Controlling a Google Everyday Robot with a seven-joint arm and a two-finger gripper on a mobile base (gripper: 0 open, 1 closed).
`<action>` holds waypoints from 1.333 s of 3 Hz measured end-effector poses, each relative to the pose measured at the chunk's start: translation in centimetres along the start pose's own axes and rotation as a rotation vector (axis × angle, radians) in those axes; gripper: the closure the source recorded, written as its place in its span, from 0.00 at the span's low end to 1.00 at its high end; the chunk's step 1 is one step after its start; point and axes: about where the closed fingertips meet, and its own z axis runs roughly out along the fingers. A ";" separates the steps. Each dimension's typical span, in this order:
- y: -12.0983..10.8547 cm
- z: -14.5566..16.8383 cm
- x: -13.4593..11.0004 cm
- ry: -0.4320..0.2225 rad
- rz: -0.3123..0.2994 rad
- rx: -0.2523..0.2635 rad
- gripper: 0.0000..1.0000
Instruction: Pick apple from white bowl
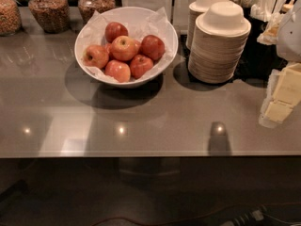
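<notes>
Grey, polished countertop [150, 121], dotted with glints of overhead light. Toward the back, left of centre: white bowl [157, 74], glossy, lined with crinkled white paper [96, 25] and heaped with red fruit. Topmost in the heap, near the middle: apple [123, 48], red with a pale yellow blush around its stem dimple, touching darker red neighbours. Just right of the bowl, two stacks of cream disposable bowls [218, 51]. Along the back left, jars [48, 11] of brown dry goods. At the right edge, well apart from the bowl, cream-coloured gripper [282, 98], partly out of frame; open or closed, cannot tell.
</notes>
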 end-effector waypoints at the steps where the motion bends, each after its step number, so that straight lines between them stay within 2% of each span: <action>1: 0.0 0.0 0.0 0.000 0.000 0.000 0.00; 2: -1.7 -0.1 -2.0 -0.049 -0.030 0.063 0.00; 3: -5.1 0.5 -6.9 -0.160 -0.101 0.144 0.00; 4: -8.3 1.6 -12.5 -0.278 -0.182 0.181 0.00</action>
